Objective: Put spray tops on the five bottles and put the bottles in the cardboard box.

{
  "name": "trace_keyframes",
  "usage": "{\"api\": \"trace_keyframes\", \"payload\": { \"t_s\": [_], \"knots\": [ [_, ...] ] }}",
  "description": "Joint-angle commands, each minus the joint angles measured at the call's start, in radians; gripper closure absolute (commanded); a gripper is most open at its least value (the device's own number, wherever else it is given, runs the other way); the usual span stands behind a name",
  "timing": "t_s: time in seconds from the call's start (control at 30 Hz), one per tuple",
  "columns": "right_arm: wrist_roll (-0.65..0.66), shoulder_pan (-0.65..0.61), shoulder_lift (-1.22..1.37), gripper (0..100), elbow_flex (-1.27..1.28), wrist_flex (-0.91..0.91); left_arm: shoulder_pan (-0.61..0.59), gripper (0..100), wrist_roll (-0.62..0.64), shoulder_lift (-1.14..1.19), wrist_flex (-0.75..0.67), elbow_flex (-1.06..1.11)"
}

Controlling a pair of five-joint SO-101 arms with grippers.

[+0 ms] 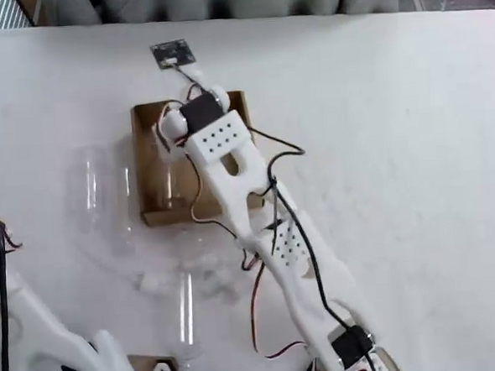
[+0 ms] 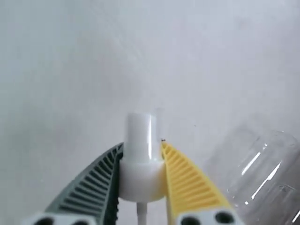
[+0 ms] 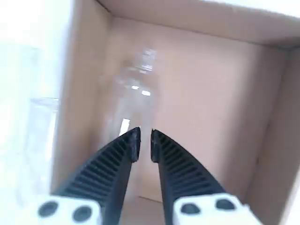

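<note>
Left gripper (image 2: 141, 149) pinching a white spray top (image 2: 138, 133), clear bottle (image 2: 262, 173) lying near on the desk (image 1: 394, 101), right gripper (image 3: 144, 139) open just a crack over the cardboard box (image 3: 211, 93), another bottle (image 3: 133, 93) lying inside

Cardboard box (image 1: 148, 170) on counter (image 1: 413, 142), centre-left, toward far edge. First bottle (image 3: 133, 98) lies inside it, along one side wall. Right gripper (image 3: 144, 140) above the box opening. Second bottle (image 1: 96, 190) on counter just left of box. Third bottle (image 1: 185, 311) in front of box. Left gripper (image 2: 141, 147) over counter, spray top (image 2: 140, 168) between its fingers (image 2: 187, 183).
</note>
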Motion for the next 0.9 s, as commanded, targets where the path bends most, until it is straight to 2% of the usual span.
{"api": "trace_keyframes", "payload": {
  "t_s": [0.0,0.13,0.33,0.5,0.6,0.7,0.83,0.87],
  "knots": [
    [-0.008,-0.058,-0.082,97.5,-0.049,0.028,-0.005,98,0.009,0.004,-0.018,-0.051],
    [0.003,-0.074,-0.067,97.4,-0.048,0.013,-0.005,98,0.009,0.004,-0.026,-0.031],
    [0.02,-0.018,-0.068,95.0,-0.048,-0.015,-0.002,98,0.009,0.004,-0.026,-0.032],
    [0.196,-0.015,-0.062,80.7,-0.044,0.028,-0.002,98,0.009,0.004,-0.026,-0.029],
    [0.269,-0.021,-0.061,77.7,-0.037,0.033,-0.002,98,0.009,0.004,-0.026,-0.028],
    [0.287,-0.016,-0.071,83.2,-0.037,0.036,-0.001,98,0.009,0.004,-0.021,-0.028],
    [0.292,-0.012,-0.11,98.8,-0.029,0.042,0.028,98,0.009,0.002,-0.025,-0.014],
    [0.292,-0.01,-0.124,98.4,-0.011,0.042,0.041,98,0.008,0.002,-0.026,-0.008]
  ]
}}
